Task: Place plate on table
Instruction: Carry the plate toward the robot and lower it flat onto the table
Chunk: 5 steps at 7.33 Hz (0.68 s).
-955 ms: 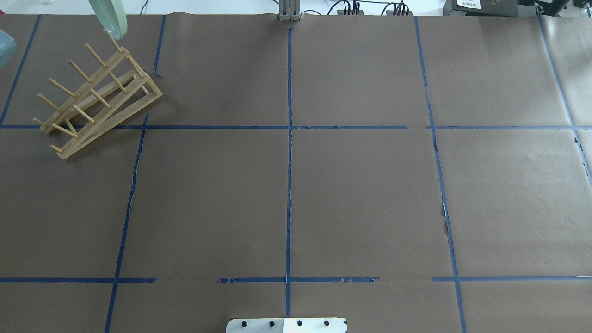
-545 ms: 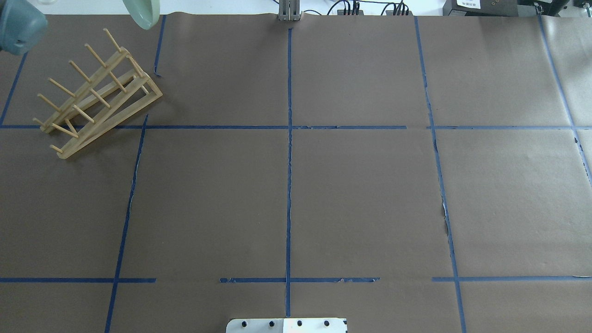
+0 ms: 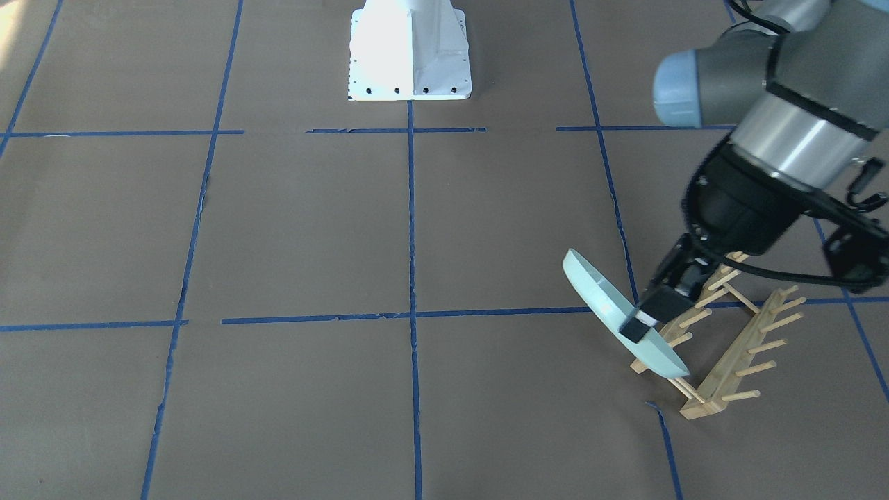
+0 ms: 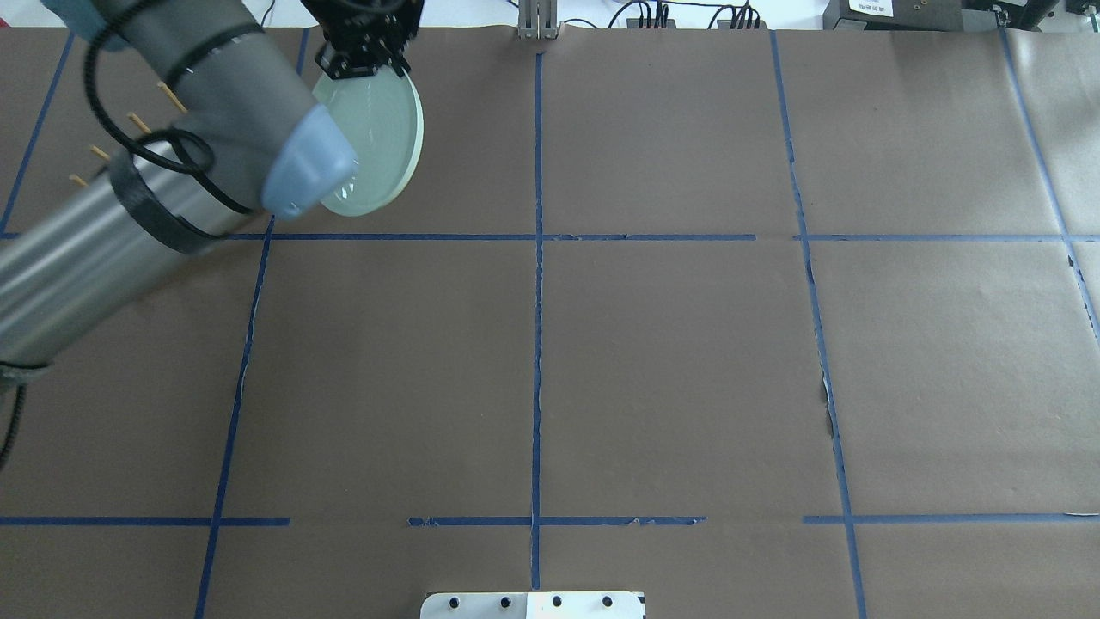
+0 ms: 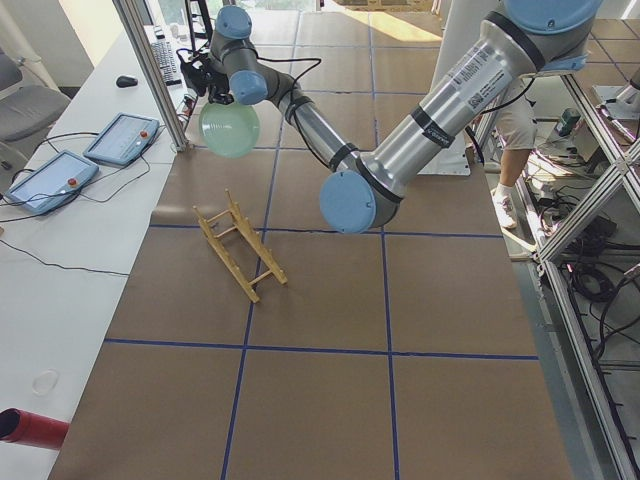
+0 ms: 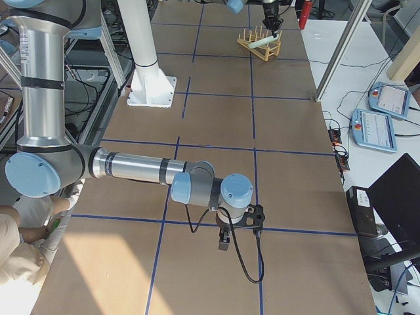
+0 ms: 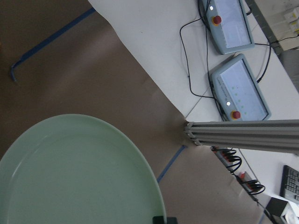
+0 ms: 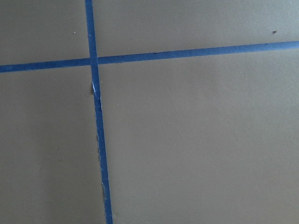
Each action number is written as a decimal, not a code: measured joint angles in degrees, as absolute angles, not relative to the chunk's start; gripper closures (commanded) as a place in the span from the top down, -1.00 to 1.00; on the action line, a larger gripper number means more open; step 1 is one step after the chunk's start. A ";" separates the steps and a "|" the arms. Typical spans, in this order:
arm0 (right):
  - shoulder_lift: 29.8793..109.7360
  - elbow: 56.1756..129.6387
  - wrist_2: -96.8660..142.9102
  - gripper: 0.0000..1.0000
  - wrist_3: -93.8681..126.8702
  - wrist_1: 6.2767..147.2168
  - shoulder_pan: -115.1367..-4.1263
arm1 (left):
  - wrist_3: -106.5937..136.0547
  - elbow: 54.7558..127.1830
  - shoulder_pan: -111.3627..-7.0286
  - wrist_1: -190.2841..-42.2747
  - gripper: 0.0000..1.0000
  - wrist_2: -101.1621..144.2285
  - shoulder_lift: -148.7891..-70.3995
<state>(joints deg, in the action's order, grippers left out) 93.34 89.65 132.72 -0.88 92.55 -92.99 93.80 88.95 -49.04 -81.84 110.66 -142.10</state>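
Note:
The pale mint-green plate hangs tilted in the air over the far left of the brown, blue-taped table. My left gripper is shut on its far rim. In the front-facing view the plate stands steeply tilted beside the wooden peg rack, with the left gripper clamped on its edge. The left wrist view shows the plate's face. My right gripper hangs low over the table at the near right end; I cannot tell whether it is open or shut.
The peg rack lies left of the plate, mostly hidden under my left arm in the overhead view. An aluminium post stands at the far table edge, with two operator pendants beyond it. The white robot base is at the near edge.
My left arm has swung into the overhead view. The plate has moved right and toward the robot, away from the rack, and turned from edge-on to face showing.

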 measured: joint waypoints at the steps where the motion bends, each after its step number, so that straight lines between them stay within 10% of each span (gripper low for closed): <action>1: 93.34 89.65 132.71 1.00 -0.88 92.55 -92.99 | 89.59 88.37 -43.03 -72.00 -1.00 105.60 -143.56; 5: 93.34 89.65 132.72 1.00 -0.88 92.55 -92.99 | 85.28 82.87 -27.85 -64.95 -1.00 99.22 -142.45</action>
<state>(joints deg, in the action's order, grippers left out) 93.34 89.65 132.72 -0.88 92.55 -92.99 85.28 82.87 -27.85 -64.95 99.22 -142.45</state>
